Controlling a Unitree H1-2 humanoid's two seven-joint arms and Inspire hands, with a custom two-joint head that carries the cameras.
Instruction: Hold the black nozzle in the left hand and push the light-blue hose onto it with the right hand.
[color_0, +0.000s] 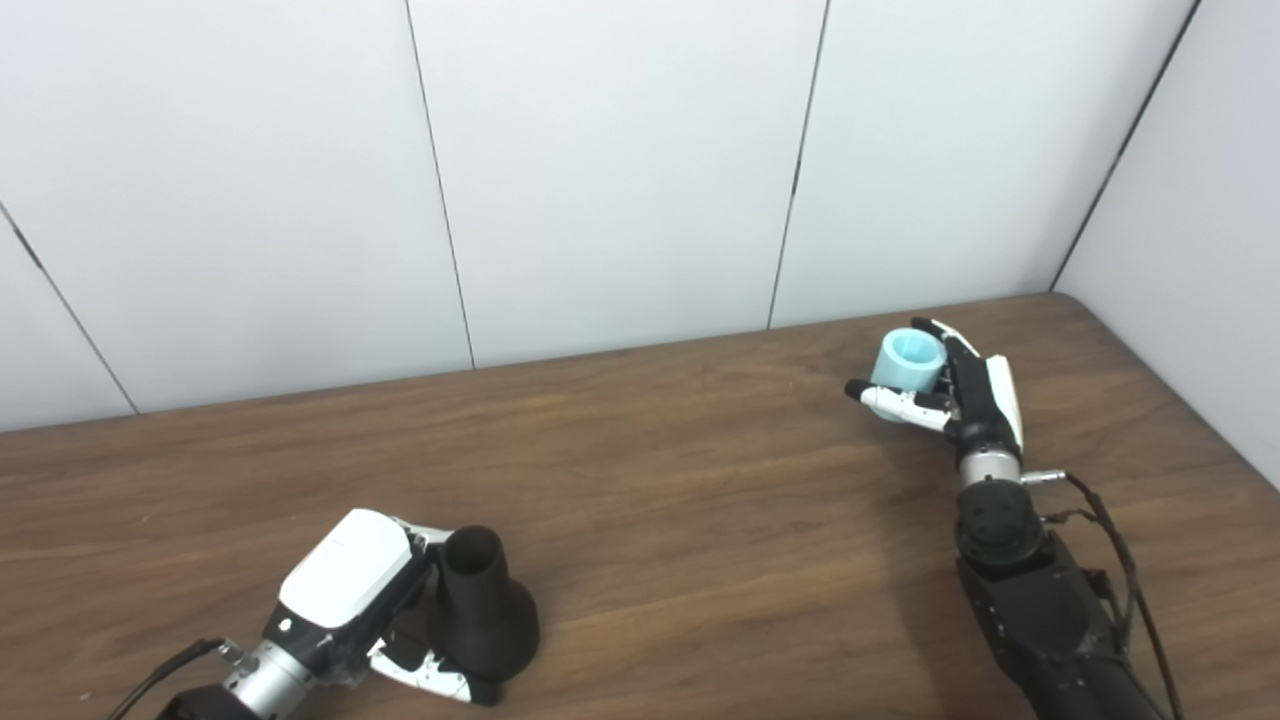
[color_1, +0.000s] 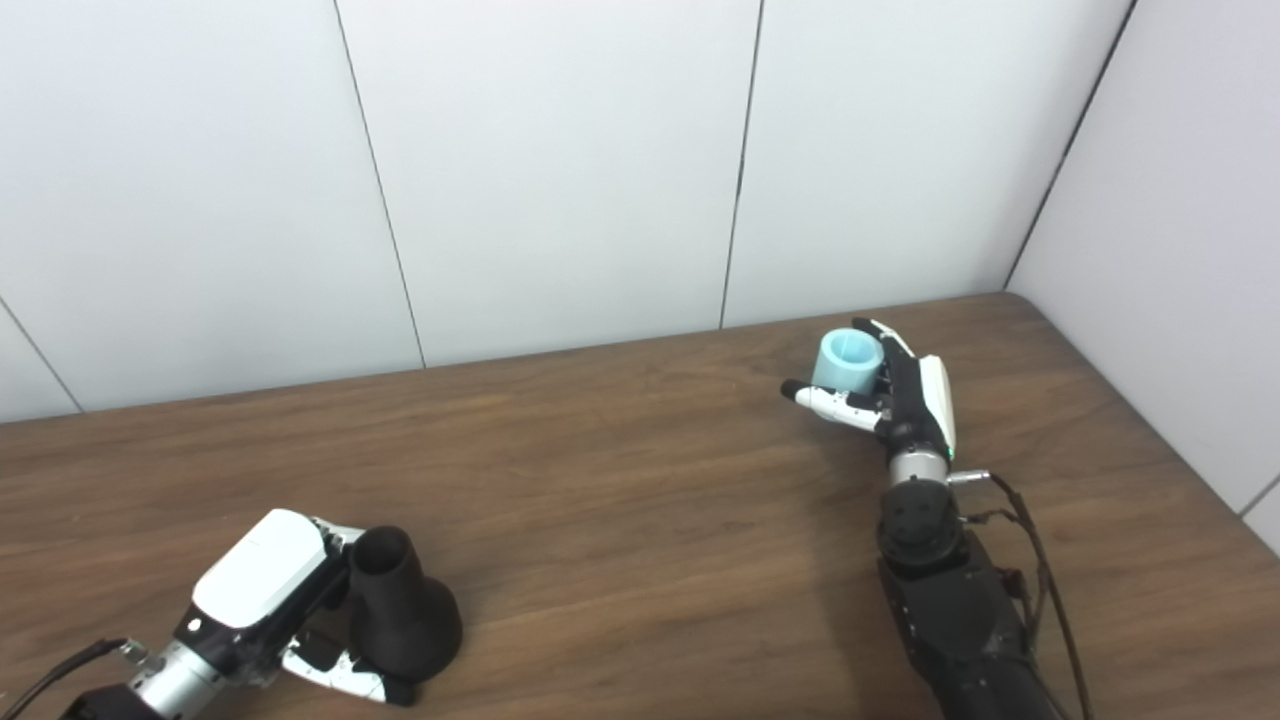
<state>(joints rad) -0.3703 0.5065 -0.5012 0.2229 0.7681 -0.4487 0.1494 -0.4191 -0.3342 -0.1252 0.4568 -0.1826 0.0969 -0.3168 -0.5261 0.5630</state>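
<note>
Left eye view: the left hand (color_0: 345, 590) is wrapped around the nozzle (color_0: 480, 605), upright near the table's (color_0: 700, 480) front edge. Right eye view: the right hand (color_1: 885, 400) is open around the hose (color_1: 848, 363) toward the far right corner, still standing on the table. Only the nozzle is gripped, well apart from the hose; joining remains.

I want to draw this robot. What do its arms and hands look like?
Each hand has a smooth white shell on its back and fingers that are white with black parts. The left hand joins a shiny silver wrist with a thin black cable beside it. The right hand also has a silver wrist ring, then a chunky black forearm with round screw holes and black cables looping along its side.
</note>
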